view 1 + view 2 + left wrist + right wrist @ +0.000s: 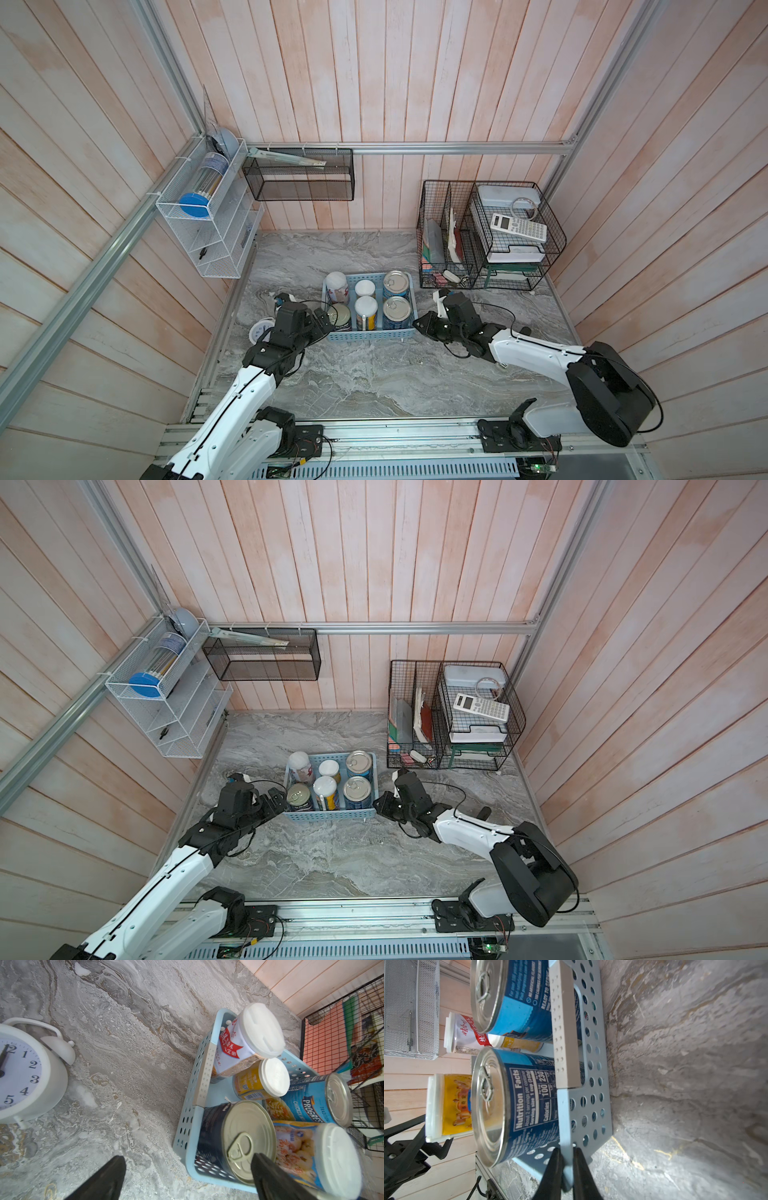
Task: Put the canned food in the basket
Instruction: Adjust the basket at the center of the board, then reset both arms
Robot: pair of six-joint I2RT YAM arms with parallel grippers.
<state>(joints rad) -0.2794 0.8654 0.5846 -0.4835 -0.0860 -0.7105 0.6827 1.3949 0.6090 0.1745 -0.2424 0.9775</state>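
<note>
**Six cans (365, 309) sit in the blue basket (370, 335)**

All of them stand up inside it, in two rows, in the middle of the grey table (374, 382). The right gripper (566, 1152) pinches the basket's wall at one near corner. The left gripper (187, 1158) is spread wide at the other near corner, holding nothing, with one finger by a silver-topped can (247, 1138). A white clock (20, 1072) sits close by.
</note>
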